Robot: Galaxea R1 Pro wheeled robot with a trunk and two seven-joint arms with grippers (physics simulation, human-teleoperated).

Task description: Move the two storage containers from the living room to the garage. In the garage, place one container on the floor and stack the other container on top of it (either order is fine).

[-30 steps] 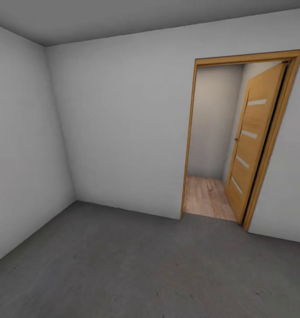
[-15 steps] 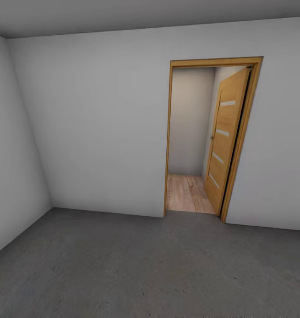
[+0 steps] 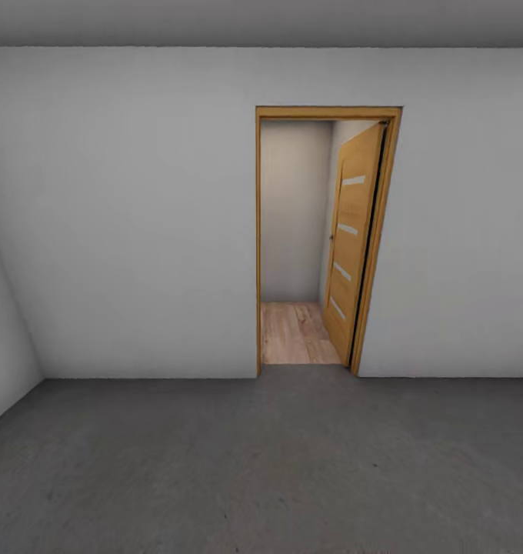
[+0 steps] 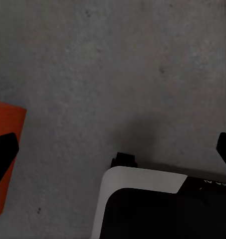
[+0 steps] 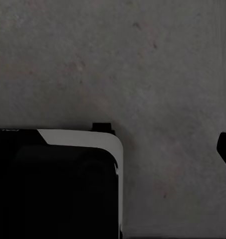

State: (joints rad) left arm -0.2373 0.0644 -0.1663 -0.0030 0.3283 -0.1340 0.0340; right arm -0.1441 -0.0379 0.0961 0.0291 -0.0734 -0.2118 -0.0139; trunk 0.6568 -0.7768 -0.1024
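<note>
One open wooden door (image 3: 352, 245) with four pale stripes stands in the plain white wall (image 3: 123, 215) above the dark grey concrete floor (image 3: 261, 469). One red-orange storage container (image 4: 7, 149) lies on that floor below the left gripper (image 4: 115, 149), whose fingers are spread apart, grasping nothing. Whether the right gripper (image 5: 225, 149) is released or clenched, I cannot tell.

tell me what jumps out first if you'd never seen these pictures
The open wooden door in the white wall, straight ahead in the head view, with light wood planks beyond it. Then the red-orange container on the grey concrete floor, at the left wrist view's edge.
</note>
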